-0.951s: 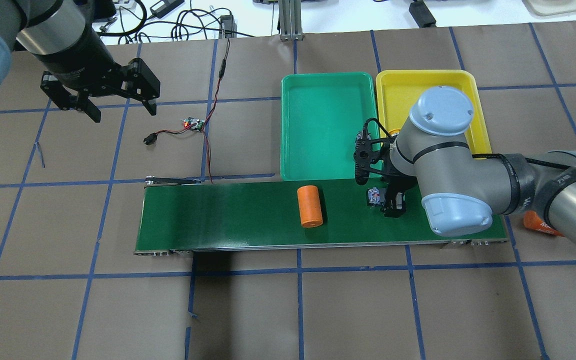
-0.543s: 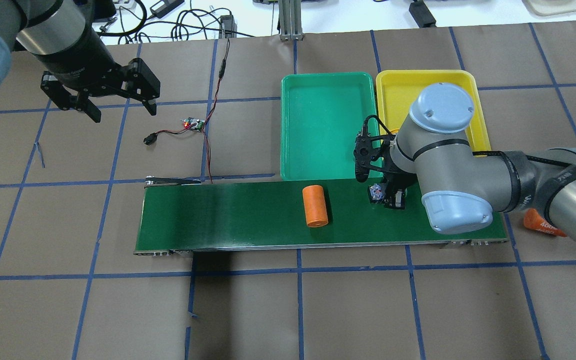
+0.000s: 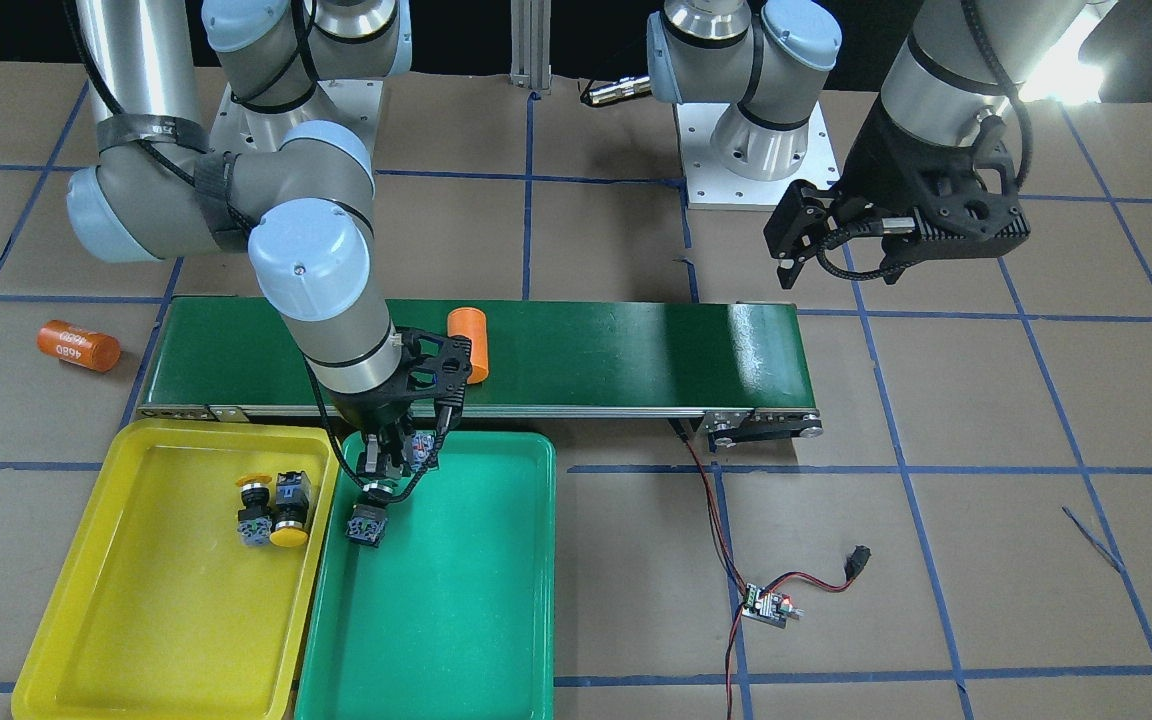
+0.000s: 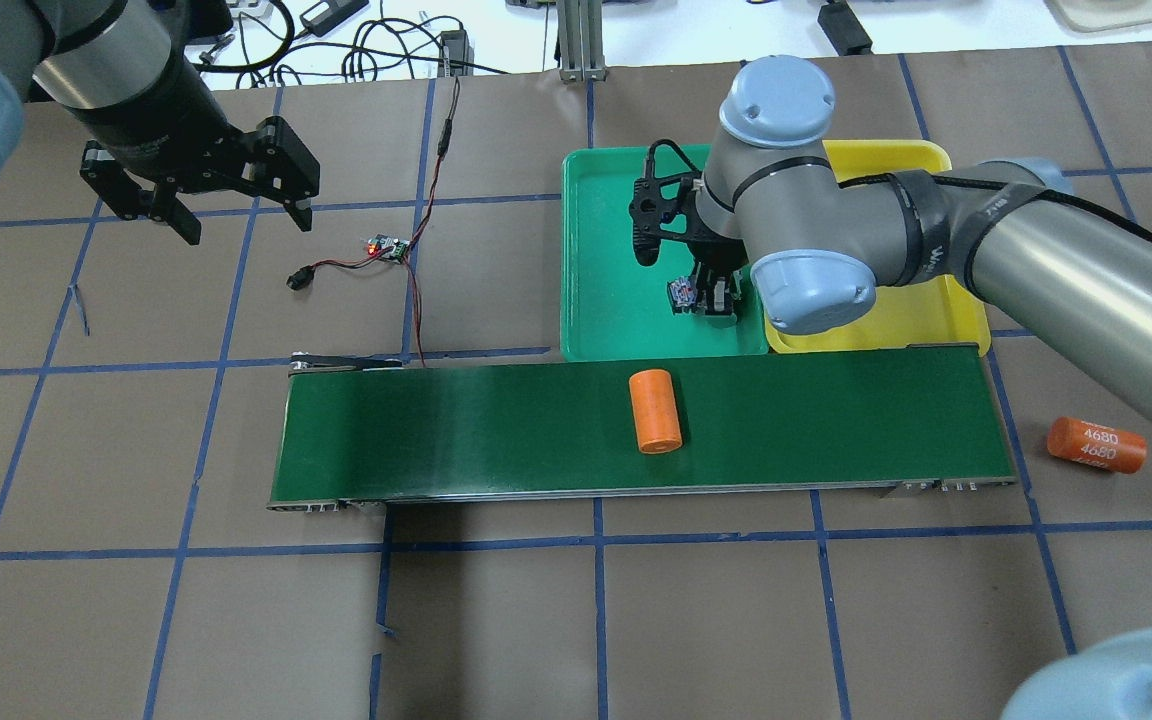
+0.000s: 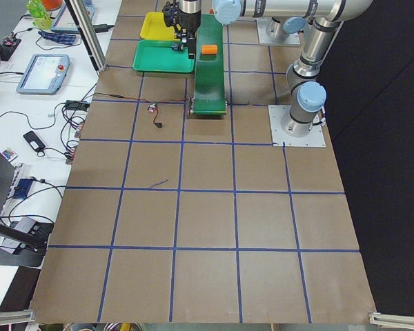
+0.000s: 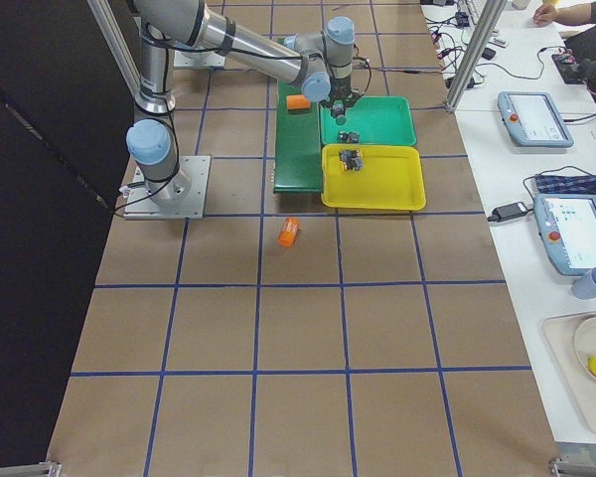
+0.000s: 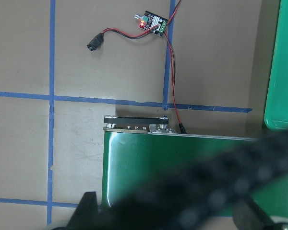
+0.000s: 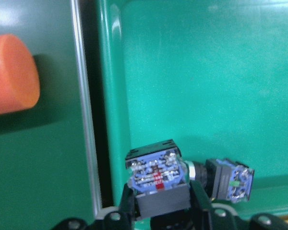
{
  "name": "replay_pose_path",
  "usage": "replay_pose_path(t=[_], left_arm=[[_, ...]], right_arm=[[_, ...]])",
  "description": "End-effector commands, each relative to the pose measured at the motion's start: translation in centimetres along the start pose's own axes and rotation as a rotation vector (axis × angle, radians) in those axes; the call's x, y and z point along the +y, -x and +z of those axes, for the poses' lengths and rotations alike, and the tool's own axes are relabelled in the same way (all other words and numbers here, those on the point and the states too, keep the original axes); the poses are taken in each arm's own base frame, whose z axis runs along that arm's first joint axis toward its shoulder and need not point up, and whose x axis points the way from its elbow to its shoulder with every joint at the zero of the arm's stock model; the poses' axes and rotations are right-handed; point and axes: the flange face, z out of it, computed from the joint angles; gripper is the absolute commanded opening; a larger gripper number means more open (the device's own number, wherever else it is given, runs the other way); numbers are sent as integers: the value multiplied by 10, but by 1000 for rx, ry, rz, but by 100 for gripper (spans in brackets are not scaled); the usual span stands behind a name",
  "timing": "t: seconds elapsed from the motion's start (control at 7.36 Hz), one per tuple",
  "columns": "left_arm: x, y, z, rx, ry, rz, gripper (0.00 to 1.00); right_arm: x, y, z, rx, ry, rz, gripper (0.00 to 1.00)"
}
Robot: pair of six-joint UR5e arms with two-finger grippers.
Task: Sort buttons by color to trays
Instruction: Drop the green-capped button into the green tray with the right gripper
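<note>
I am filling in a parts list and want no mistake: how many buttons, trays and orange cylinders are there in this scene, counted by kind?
Buttons: 4, two in the yellow tray, one lying in the green tray, one held by the right gripper
Trays: 2
Orange cylinders: 2, one on the belt, one on the table
Total: 8

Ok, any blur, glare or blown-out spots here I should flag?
Left wrist view: a dark, out-of-focus cable smears across the belt. Front-facing view: blown-out white glare at the top right, beside the left arm. Overhead view: a pale sheen on the belt's left part, and a soft-focus arm joint in the bottom right corner. Right wrist view: the held button is reasonably sharp.
</note>
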Motion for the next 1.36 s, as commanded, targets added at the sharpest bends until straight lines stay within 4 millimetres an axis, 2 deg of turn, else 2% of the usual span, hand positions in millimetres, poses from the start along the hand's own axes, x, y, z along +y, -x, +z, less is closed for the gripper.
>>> replay_pose_path(t=[0.0,0.14,0.27,0.41,0.68,0.95,1.09,1.22], left_arm=[[-1,-1,-1,-2,6,4,100],[-2,0,-1,0,3,1,100],[-3,0,-4,0,-1,2,100],[-3,0,-4,0,-3,1,100],[-4,0,-2,3,2,0,100],[-4,0,-2,9,0,-1,100],[-4,0,-2,7,0,-1,100],[-5,0,-3,12,-3,-1,100]], right_arm=[[-8,-15,13,-13,-2,7,8],[-7,-14,15,-23,-1,34,22],[-7,-14,17,-28,-3,37,82],[-8,-12,18,-42,-39,43,97],[-12,-19,3,-15,-64,42,100],[-14,-33,-33,-11,-82,48,100],[-14,-26,-77,-35,-65,51,100],[-14,-8,-122,-62,-52,52,100]])
